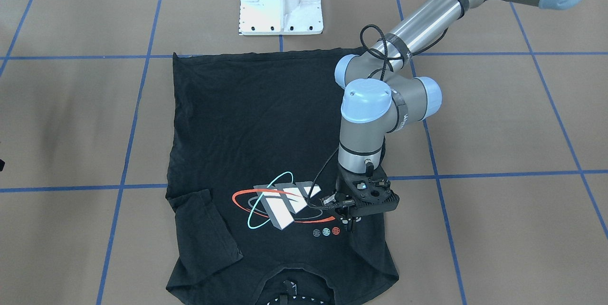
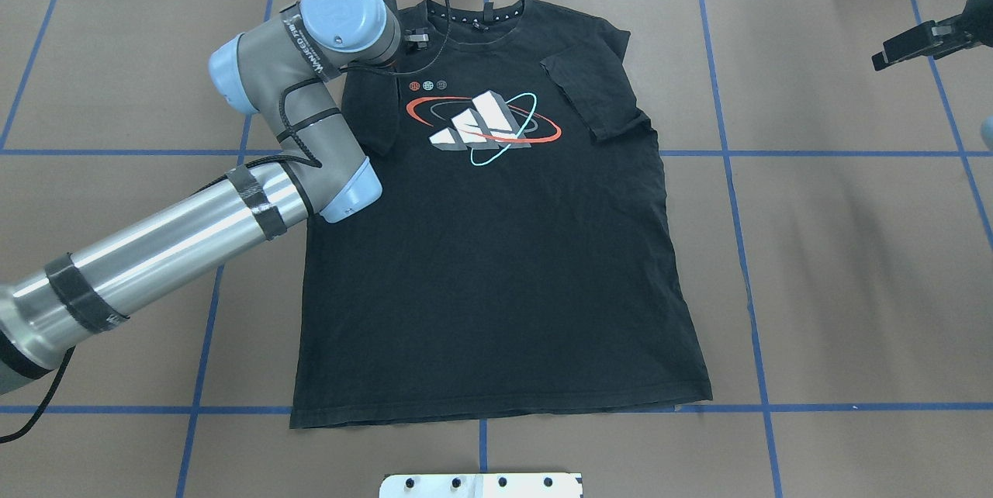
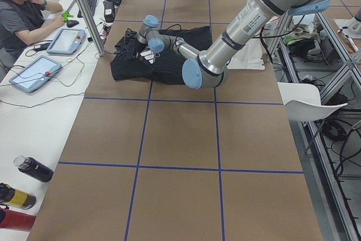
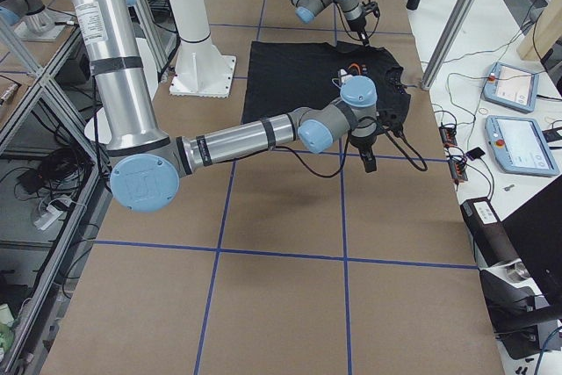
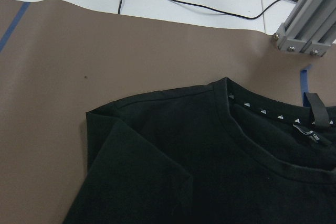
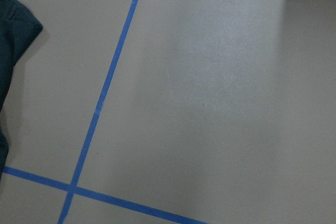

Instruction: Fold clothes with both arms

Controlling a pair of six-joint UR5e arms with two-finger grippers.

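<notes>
Pinching the hem (image 2: 496,414) corners suits this limp, light black cotton T-shirt (image 2: 496,265); I cannot tell whether the left end effector (image 1: 350,223) is apart or together

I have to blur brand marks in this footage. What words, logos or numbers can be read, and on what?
No text reads clearly.
T-shirt chest graphic: three slanted bars in ovals, no letters.
Three round badges beside it: too small.
Neck tag: print too small.
Sticker on the left arm: white lettering, blurred.
</notes>
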